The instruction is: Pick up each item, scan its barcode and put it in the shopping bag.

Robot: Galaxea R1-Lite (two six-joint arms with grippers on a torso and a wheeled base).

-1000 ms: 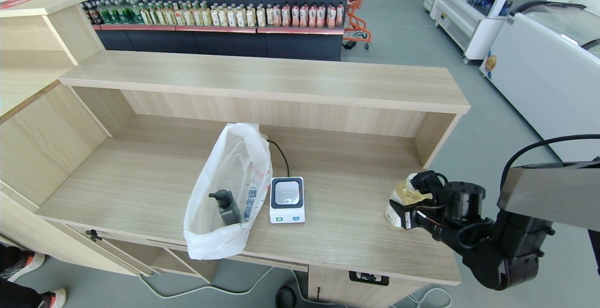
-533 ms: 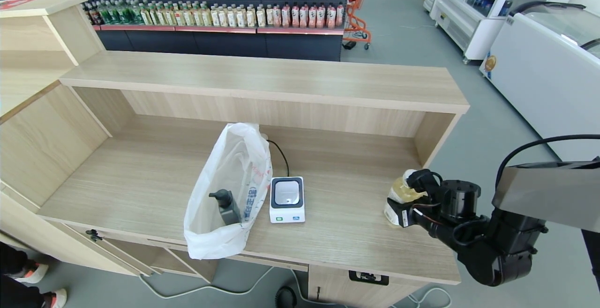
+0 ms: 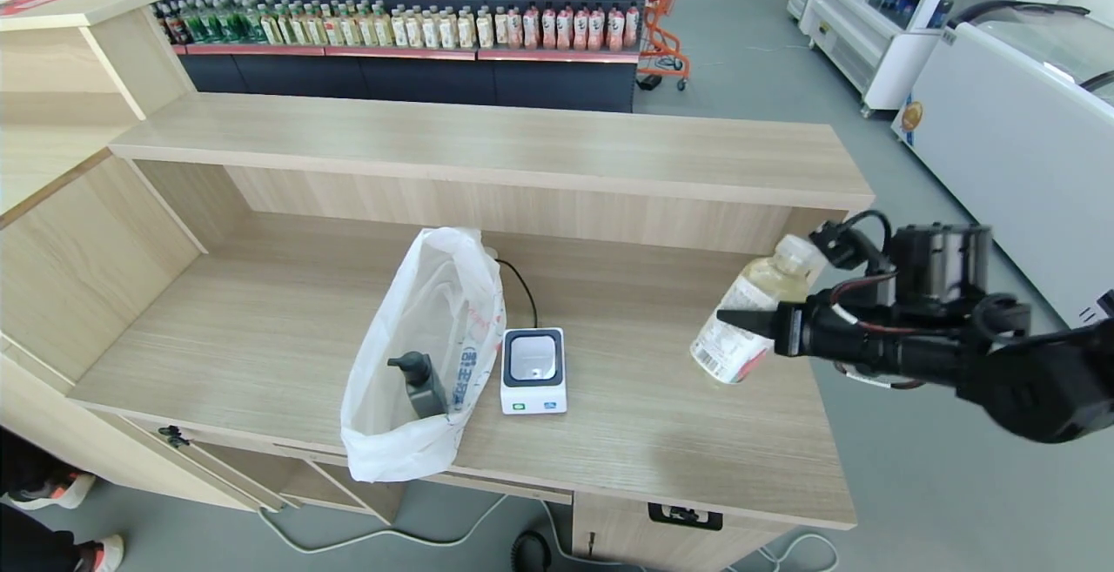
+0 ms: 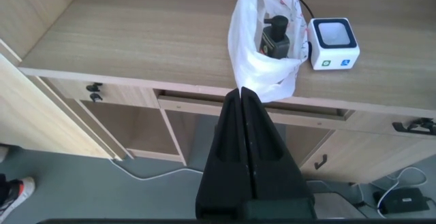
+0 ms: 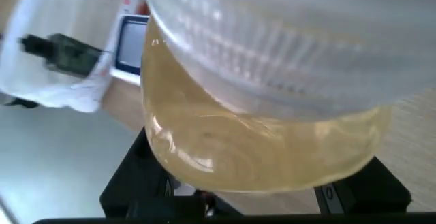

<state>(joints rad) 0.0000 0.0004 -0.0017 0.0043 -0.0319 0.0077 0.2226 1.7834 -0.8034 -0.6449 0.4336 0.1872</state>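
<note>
The wooden counter (image 3: 261, 319) carries the white barcode scanner (image 3: 533, 370) close to its front edge, and everything else is placed from that scanner.

The right arm comes in from the right of the scanner. Its forearm lies nearly level above the counter's right end and its wrist points toward the scanner. The right gripper (image 3: 759, 319) is clamped across the middle of a clear bottle (image 3: 766, 285) of pale yellow liquid. The bottle hangs in the air well to the right of the scanner, off the countertop. It is tilted, with the cap end up and away from the scanner and the labelled base down and toward it. From the right wrist the bottle (image 5: 266, 115) sits between the dark jaws.

The white shopping bag (image 3: 435, 337) stands open, touching the scanner's left side. A dark pump bottle (image 3: 422, 385) stands upright inside it.

The left gripper (image 4: 242, 101) hangs in front of the counter edge, on the bag's side of the scanner. Its fingers are pressed together on nothing.
</note>
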